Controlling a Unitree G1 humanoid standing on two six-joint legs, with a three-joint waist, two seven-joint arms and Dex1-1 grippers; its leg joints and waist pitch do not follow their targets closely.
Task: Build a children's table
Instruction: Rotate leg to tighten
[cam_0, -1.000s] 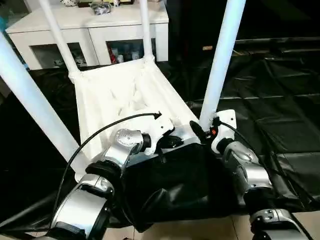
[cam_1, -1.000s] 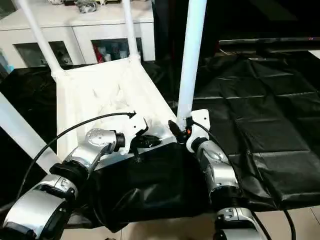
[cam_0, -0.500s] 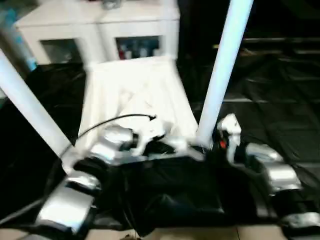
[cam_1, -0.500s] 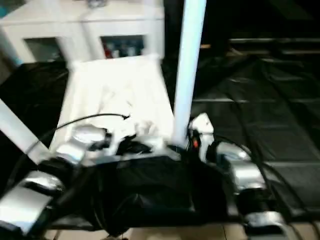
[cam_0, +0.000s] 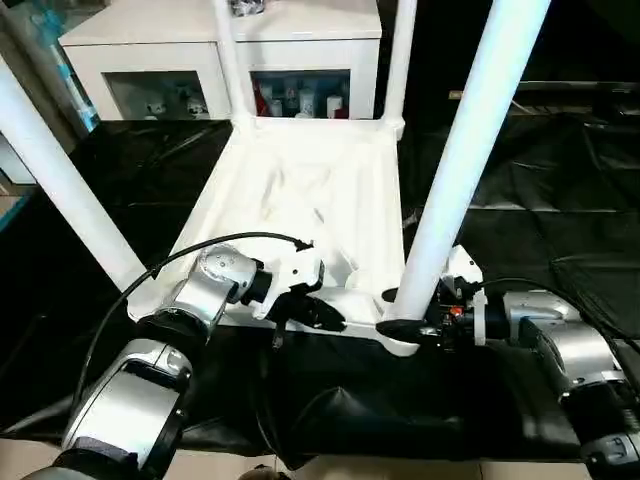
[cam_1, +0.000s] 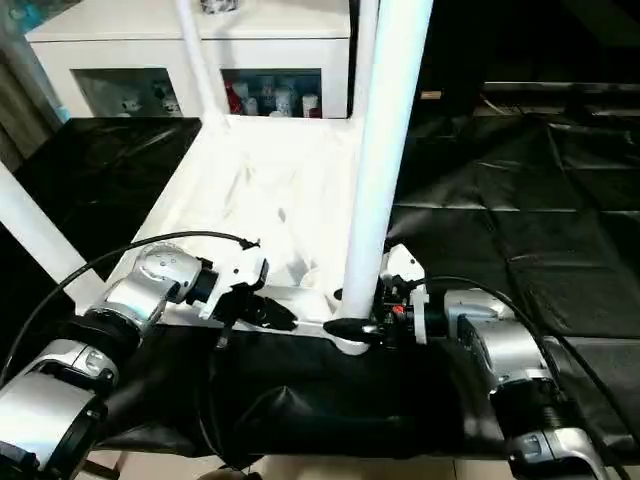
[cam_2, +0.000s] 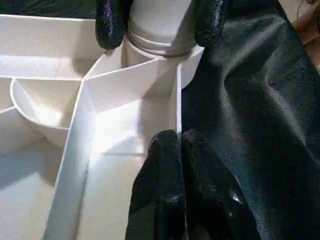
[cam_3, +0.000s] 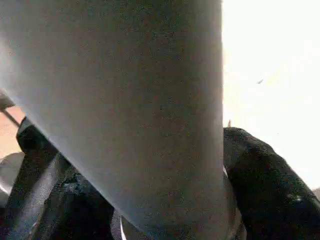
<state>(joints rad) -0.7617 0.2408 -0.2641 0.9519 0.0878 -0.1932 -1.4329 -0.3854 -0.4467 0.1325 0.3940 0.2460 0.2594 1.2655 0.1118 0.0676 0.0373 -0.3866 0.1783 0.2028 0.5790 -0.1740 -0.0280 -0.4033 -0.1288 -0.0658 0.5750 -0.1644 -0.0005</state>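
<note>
While the children's table (cam_0: 310, 200) lies upside down on the black-covered work table (cam_0: 560, 200), its ribbed underside faces up and all four legs stand in the corner sockets.

Near leg: the near right leg (cam_0: 470, 150) rises from the corner socket (cam_0: 400, 335) at the work table's front edge.

Right gripper: the right gripper (cam_1: 355, 328) has its fingers on either side of that leg's base, just above the socket — wrapped round it; whether they press tight I cannot tell.

Left gripper: the left gripper (cam_0: 325, 315) is nearly closed, its fingers pinching the underside rim just beside the same socket.

Handling: thin white plastic, probably light and stiff, smooth enough to slip — the tall legs would lever it over easily.

Where to hold: low on a leg near its socket, or on the ribbed rim, not high up a leg.
</note>
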